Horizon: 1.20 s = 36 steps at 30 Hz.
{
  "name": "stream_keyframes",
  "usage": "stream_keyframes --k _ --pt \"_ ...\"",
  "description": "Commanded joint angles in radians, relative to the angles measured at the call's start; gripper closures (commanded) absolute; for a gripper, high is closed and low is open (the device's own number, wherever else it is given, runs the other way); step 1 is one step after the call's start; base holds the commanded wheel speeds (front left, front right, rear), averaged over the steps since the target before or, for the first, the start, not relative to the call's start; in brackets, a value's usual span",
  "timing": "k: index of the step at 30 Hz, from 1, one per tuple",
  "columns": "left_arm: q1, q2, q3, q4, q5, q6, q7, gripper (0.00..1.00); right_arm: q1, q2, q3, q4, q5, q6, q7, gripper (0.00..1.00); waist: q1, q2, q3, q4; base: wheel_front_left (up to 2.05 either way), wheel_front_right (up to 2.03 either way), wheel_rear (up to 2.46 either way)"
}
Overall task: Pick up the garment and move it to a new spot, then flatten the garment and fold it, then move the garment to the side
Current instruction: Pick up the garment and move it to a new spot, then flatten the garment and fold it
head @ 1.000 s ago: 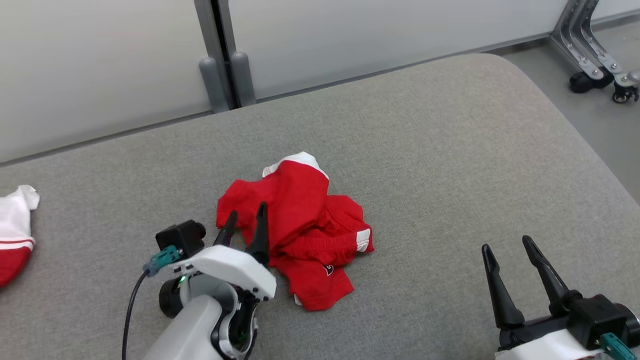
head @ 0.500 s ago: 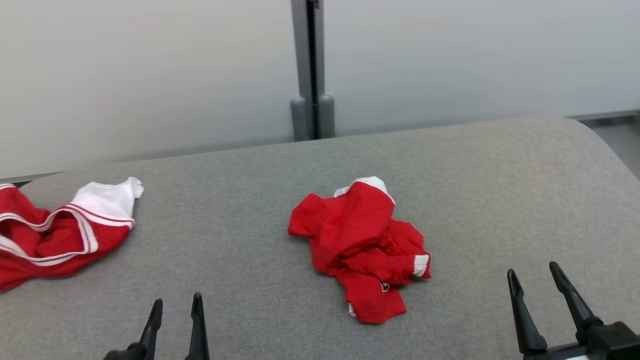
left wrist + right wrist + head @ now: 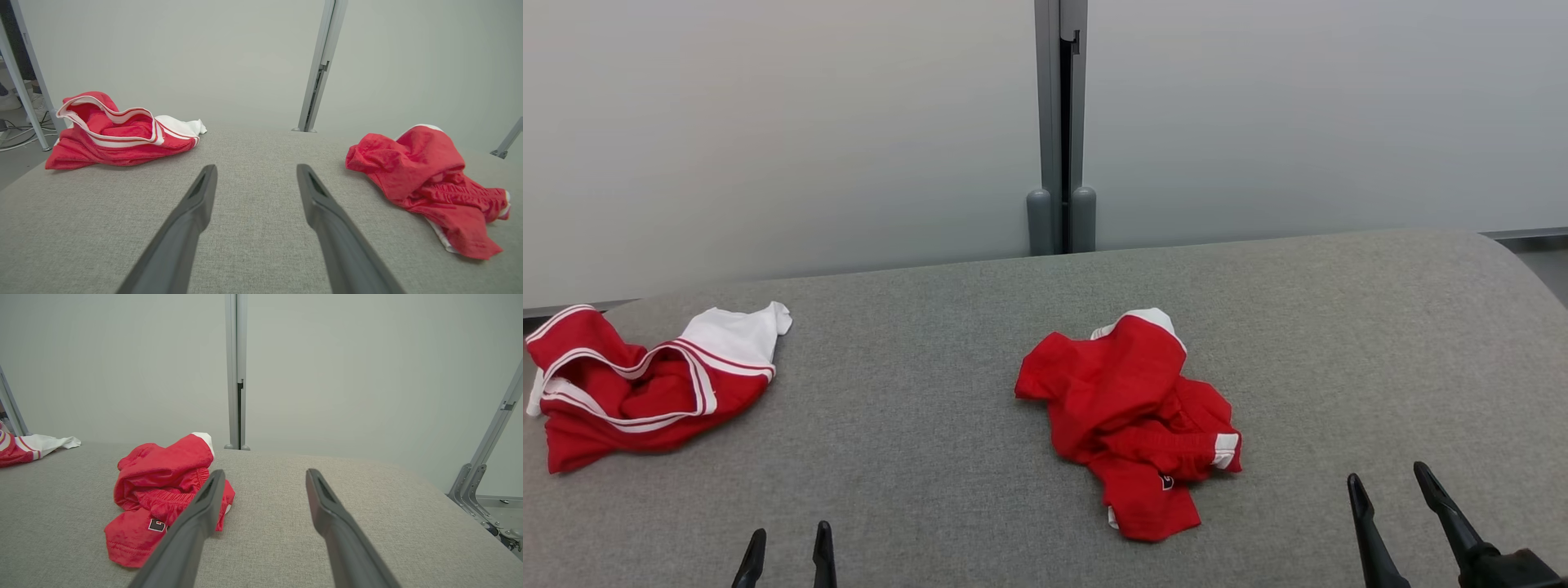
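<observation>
Head view, left to right: a red-and-white garment (image 3: 645, 392) lies bunched at the far left edge of a grey fabric surface (image 3: 915, 367). At the bottom, left of centre, the tips of the left gripper (image 3: 792, 529) poke up, fingers spread with nothing between them. Behind the surface a grey post (image 3: 1060, 122) divides a pale wall. Just right of centre lies the crumpled red garment (image 3: 1131, 425), in a loose heap with small white patches, touched by neither gripper. At the lower right, the right gripper (image 3: 1386, 472) also stands spread and empty, well apart from the heap.
</observation>
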Motion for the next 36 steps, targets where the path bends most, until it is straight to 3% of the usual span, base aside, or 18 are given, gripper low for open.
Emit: stream_keyframes --k 1,14,21,28,32,36 --pt "0.003 0.001 0.010 0.002 0.012 -0.012 0.000 0.00 0.003 -0.002 0.001 0.003 0.006 0.000 -0.005 0.00 0.0000 -0.0001 0.002 -0.003 0.00 0.00 0.00" --pt "-0.052 -0.003 -0.023 -0.018 0.024 -0.044 0.000 0.00 -0.017 0.000 0.010 -0.001 0.008 0.000 -0.005 0.00 0.0000 -0.0001 0.022 -0.033 0.00 0.00 0.00" --pt "-0.254 -0.003 -0.270 -0.001 0.046 -0.110 0.019 0.00 -0.061 -0.001 0.037 -0.013 0.014 0.000 -0.005 0.00 0.0000 -0.0001 0.080 -0.093 0.00 0.00 0.00" --pt "-0.560 -0.001 -0.580 0.098 -0.028 -0.139 0.264 0.00 -0.130 -0.001 0.078 -0.020 0.044 0.000 -0.005 0.00 0.0000 -0.0001 0.174 -0.216 0.00 0.00 0.00" --pt "-0.701 -0.002 -0.683 0.197 -0.067 -0.121 0.388 0.00 -0.160 -0.001 0.083 -0.017 0.077 0.000 -0.005 0.00 0.0000 -0.0001 0.228 -0.291 0.00 0.00 0.00" --pt "-0.794 -0.002 -0.730 0.323 -0.092 -0.072 0.490 0.00 -0.177 0.000 0.087 -0.010 0.111 0.000 -0.005 0.00 0.0000 -0.0001 0.260 -0.356 0.00 0.00 0.00"
